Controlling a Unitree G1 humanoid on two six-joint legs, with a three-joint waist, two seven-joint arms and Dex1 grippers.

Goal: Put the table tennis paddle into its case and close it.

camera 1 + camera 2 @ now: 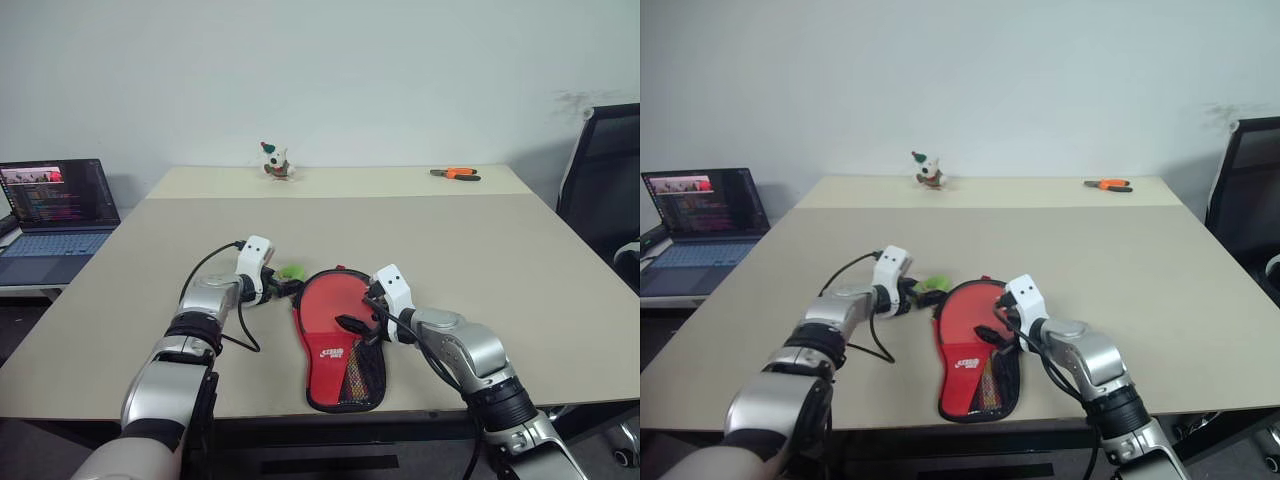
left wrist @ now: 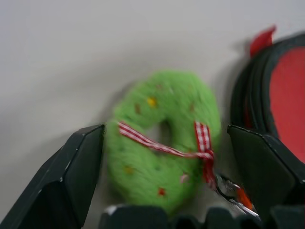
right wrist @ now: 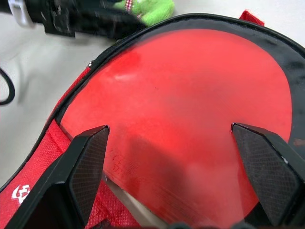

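- The paddle (image 1: 328, 312) lay inside the case (image 1: 345, 392) near the surface's (image 1: 520, 260) front edge, red face up, case cover lying flat over it.
- The left hand (image 1: 283, 284) sat low beside the case's far left rim, fingers (image 2: 71, 176) spread apart around a green wreath-shaped zipper charm (image 2: 164, 143) with a checked ribbon; no grip was visible.
- The right hand (image 1: 356, 322) hung over the red face, fingers (image 3: 86, 162) wide apart, holding nothing.
- A small toy figure (image 1: 275, 161) and orange pliers (image 1: 455, 174) lay along the far edge.
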